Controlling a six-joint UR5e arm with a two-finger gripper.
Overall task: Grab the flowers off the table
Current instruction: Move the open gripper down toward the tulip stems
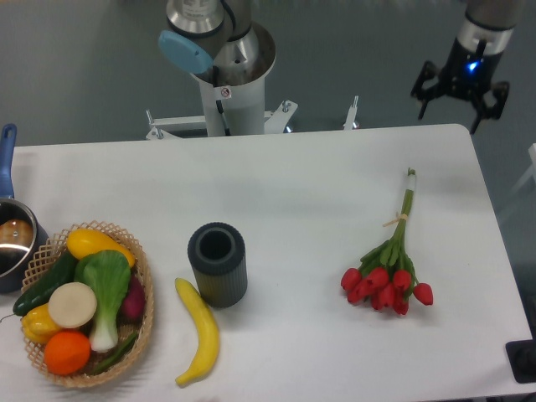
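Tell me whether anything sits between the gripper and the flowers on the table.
Nothing visible does. The gripper hangs open above the table's far right corner, and only bare tabletop lies between it and the flowers. The dark ribbed cylinder, banana and basket sit well off to the side.
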